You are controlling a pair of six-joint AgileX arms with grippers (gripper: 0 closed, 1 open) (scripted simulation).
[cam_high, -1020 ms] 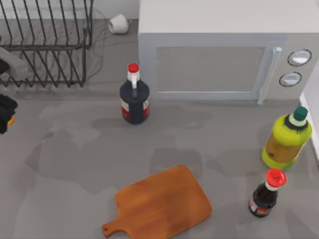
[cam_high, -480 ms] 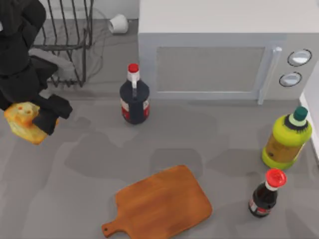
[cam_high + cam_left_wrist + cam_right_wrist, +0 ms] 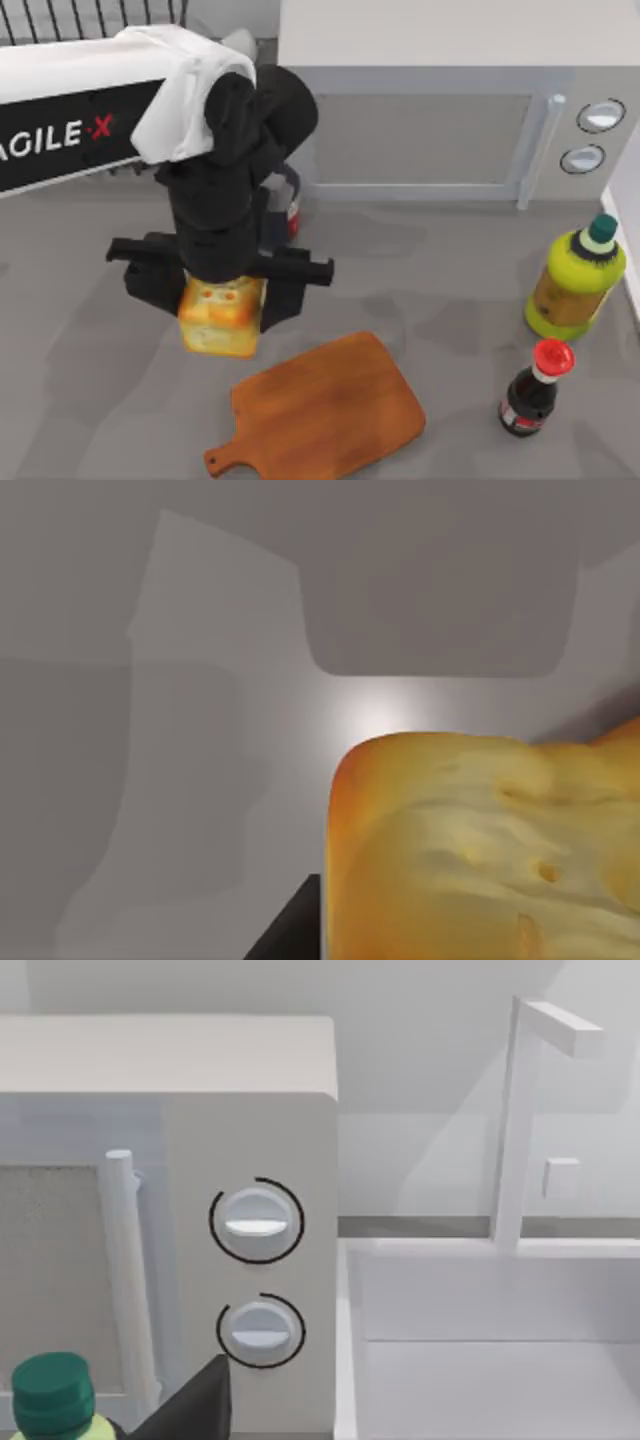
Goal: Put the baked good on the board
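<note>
My left gripper [image 3: 220, 300] is shut on the baked good [image 3: 220, 318], a golden-yellow chunk with a toasted orange crust, held in the air just left of and behind the board's far left corner. The baked good [image 3: 490, 850] looms large in the left wrist view above the grey table. The board [image 3: 325, 408] is a brown wooden rounded rectangle with a short handle, lying flat near the table's front centre. The left arm reaches in from the top left. A dark fingertip [image 3: 195, 1410] of the right gripper shows in the right wrist view, near the microwave's knobs.
A microwave [image 3: 430, 110] stands at the back. A dark red-capped bottle [image 3: 285, 205] is partly hidden behind the left arm. A yellow-green bottle [image 3: 575, 280] and a small dark red-capped bottle [image 3: 533, 390] stand at the right. A wire rack [image 3: 90, 20] is back left.
The left arm has carried the baked good from the table's left edge rightward and forward, close to the board. The bottles and the board have not moved.
</note>
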